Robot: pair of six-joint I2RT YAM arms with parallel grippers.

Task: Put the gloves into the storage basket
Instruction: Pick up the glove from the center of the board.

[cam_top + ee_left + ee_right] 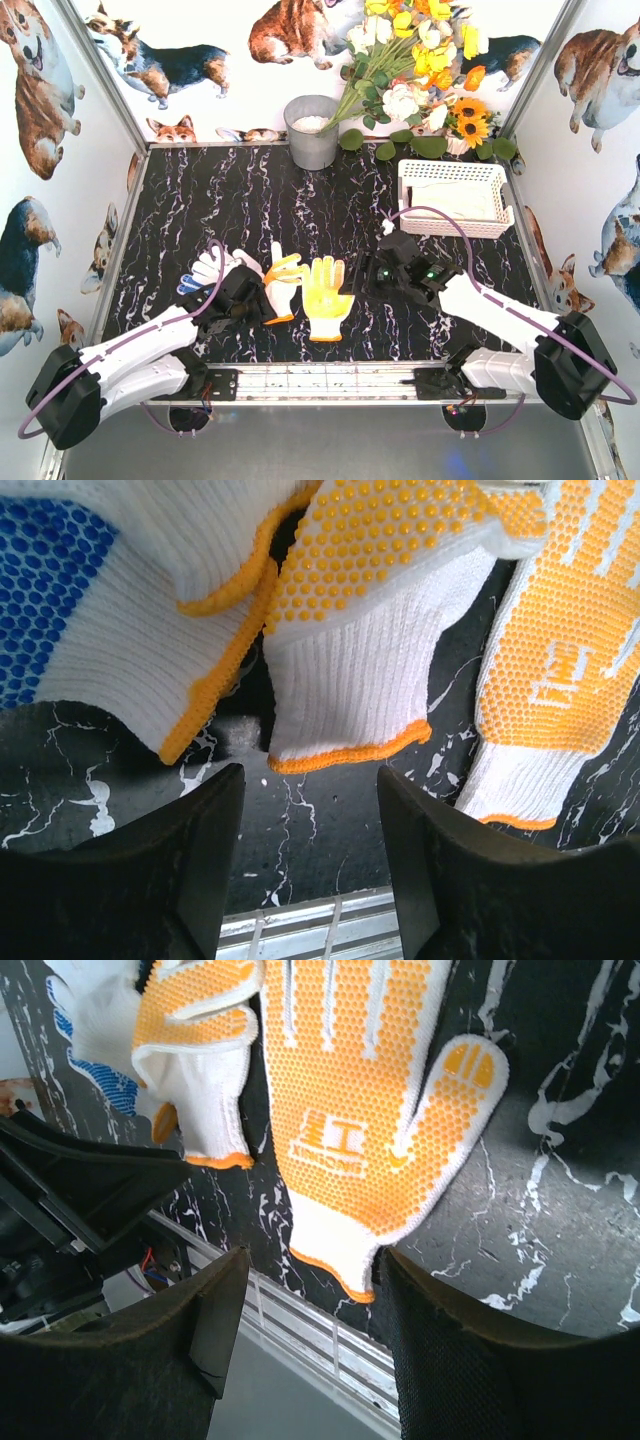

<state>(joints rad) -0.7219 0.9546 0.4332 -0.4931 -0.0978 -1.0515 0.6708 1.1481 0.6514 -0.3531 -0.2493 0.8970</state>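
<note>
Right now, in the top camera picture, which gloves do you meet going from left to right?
Blue-dotted glove → white glove with orange trim → yellow-palmed glove.

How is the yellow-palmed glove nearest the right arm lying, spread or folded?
Spread flat. The yellow-palmed glove lies palm-up on the table, fingers and thumb splayed, nothing doubled over.

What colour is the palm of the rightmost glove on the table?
Yellow-orange dots on a white knit glove, clearest in the right wrist view.
</note>
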